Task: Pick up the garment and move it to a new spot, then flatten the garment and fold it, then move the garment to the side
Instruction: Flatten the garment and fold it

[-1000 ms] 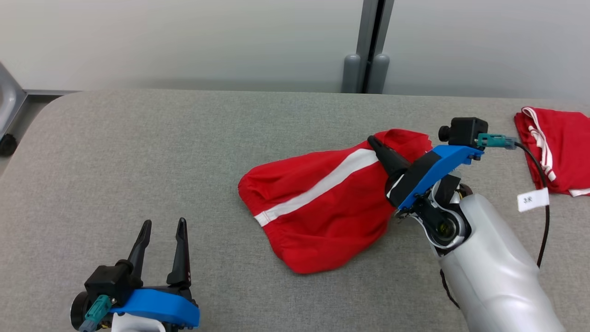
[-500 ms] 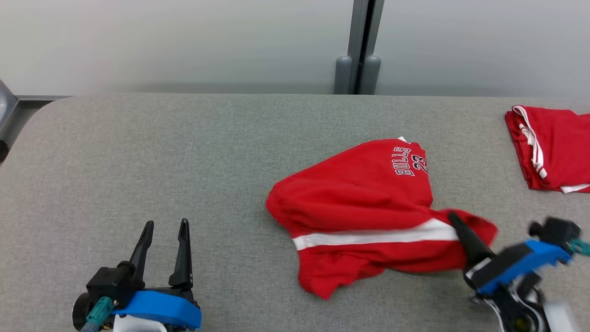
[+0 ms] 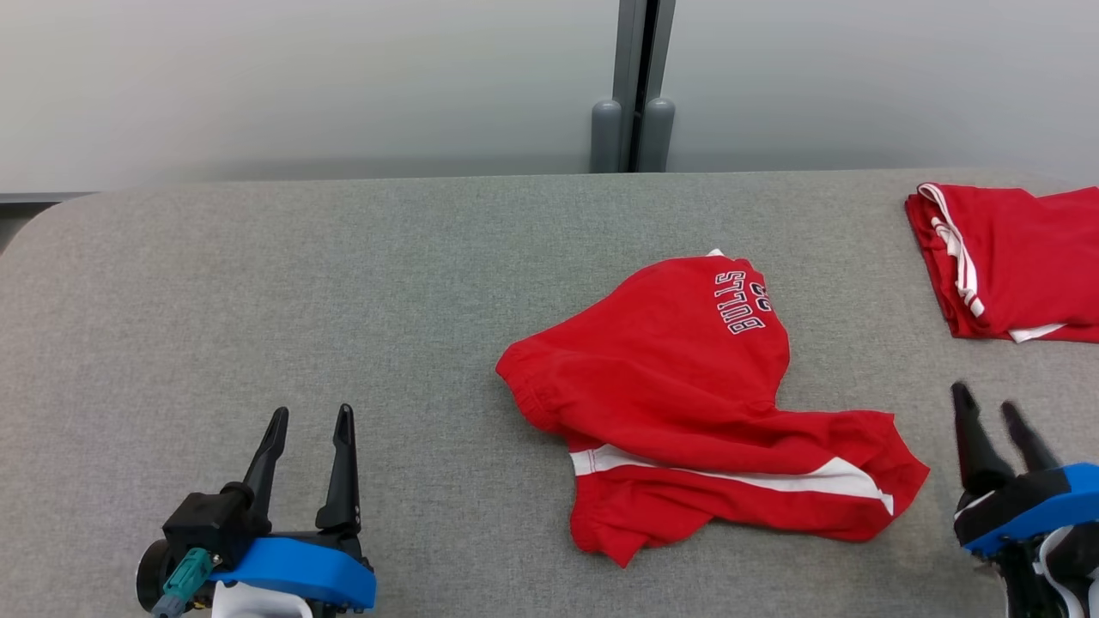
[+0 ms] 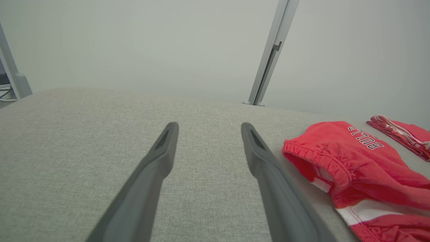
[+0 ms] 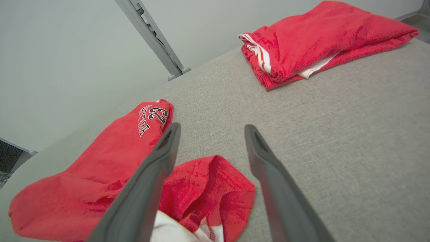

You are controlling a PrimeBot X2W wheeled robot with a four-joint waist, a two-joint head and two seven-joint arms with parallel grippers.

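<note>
The garment [image 3: 687, 403] is a pair of red shorts with a white side stripe and "BULLS 23" lettering, lying crumpled on the grey table [image 3: 343, 283], right of centre. My right gripper [image 3: 987, 410] stands open just right of the shorts' lower right corner, holding nothing. In the right wrist view a red hem of the garment [image 5: 208, 188] lies below and between the open fingers [image 5: 161, 158]. My left gripper [image 3: 309, 416] is open at the lower left, well apart from the shorts. The left wrist view has the garment [image 4: 352, 158] to the right of its fingers [image 4: 258, 151].
A second red garment [image 3: 1004, 257], folded, with white trim, lies at the table's far right edge; the right wrist view shows this folded garment [image 5: 319, 37] ahead. A grey post [image 3: 634, 86] stands behind the table against the pale wall.
My right gripper dragged the shorts toward the front right, then opened and let them go, and now stands just clear. The head camera has swung right. The left gripper stayed put.
</note>
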